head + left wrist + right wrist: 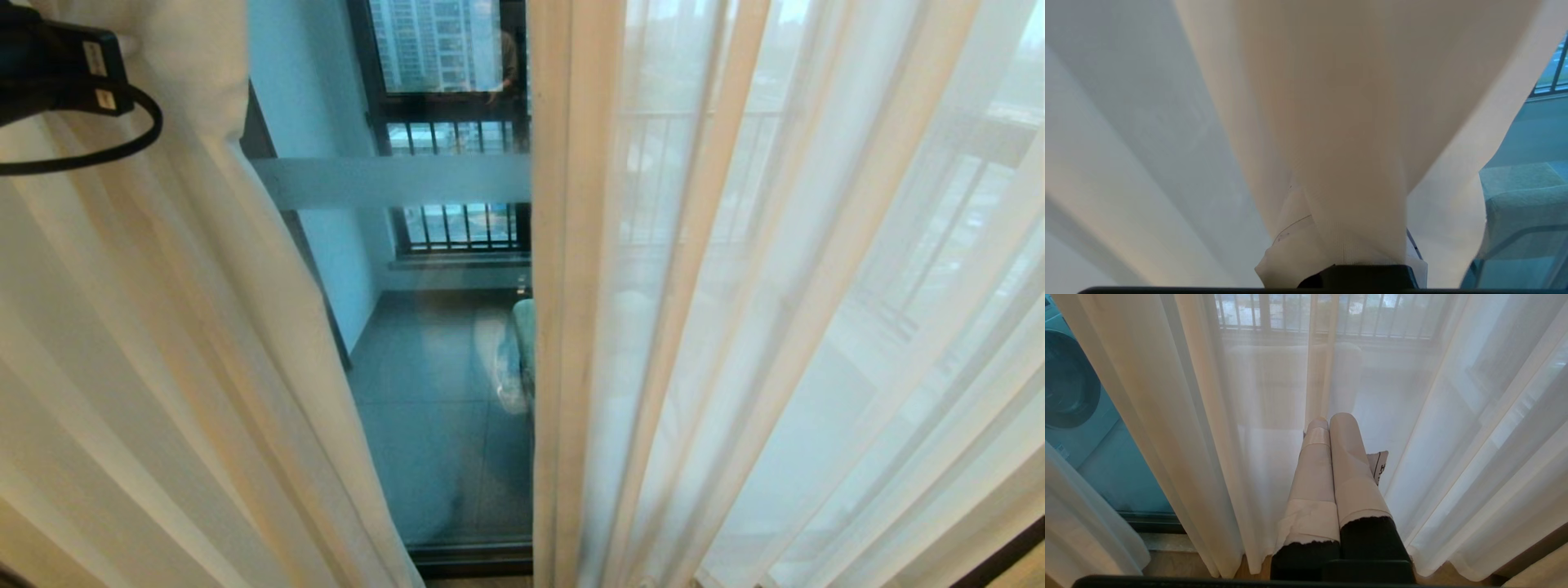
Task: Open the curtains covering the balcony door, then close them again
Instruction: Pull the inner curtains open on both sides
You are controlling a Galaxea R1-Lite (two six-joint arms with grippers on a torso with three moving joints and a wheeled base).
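The cream curtains hang as two panels with a gap between them. The left curtain [163, 343] is pulled aside, and the right curtain [775, 327] hangs in sheer pleats. Through the gap shows the balcony door [441, 392], glass with a frosted band [392, 180] and a black bottom frame. My left arm's black wrist [57, 65] sits high at the left, against the left curtain. In the left wrist view my left gripper [1351, 245] is shut on a gathered fold of that curtain [1347, 143], which drapes over its taped fingers [1286, 249]. My right gripper [1329, 418] hangs low, shut and empty, facing the right curtain [1229, 416].
Beyond the glass lie a grey tiled balcony floor [424, 457], a black-railed window [457, 131] and a pale green object [522, 343]. A washing machine [1069, 384] shows through the gap in the right wrist view. Wooden floor [1167, 563] runs under the curtain hems.
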